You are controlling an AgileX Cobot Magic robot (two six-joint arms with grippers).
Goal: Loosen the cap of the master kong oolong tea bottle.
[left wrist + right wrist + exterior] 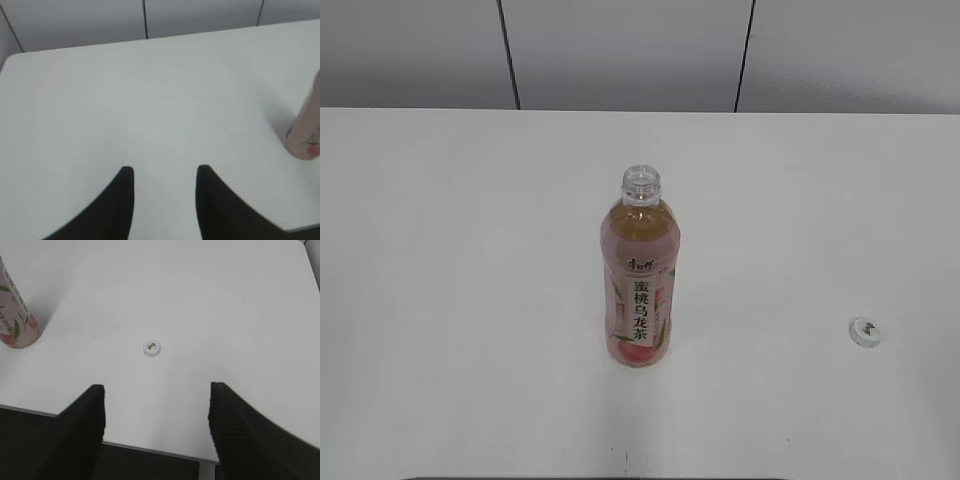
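Note:
The master kong oolong tea bottle (641, 275) stands upright in the middle of the white table, its neck open with no cap on it. Its base shows at the right edge of the left wrist view (306, 135) and at the left edge of the right wrist view (15, 322). The white cap (865, 331) lies flat on the table to the bottle's right, also seen in the right wrist view (152, 348). My left gripper (163, 172) is open and empty, left of the bottle. My right gripper (157, 390) is open and empty, a little short of the cap.
The white table (460, 300) ends at a grey panelled wall (620, 50) behind. Its near edge shows under my right gripper (150, 449). Neither arm shows in the exterior view.

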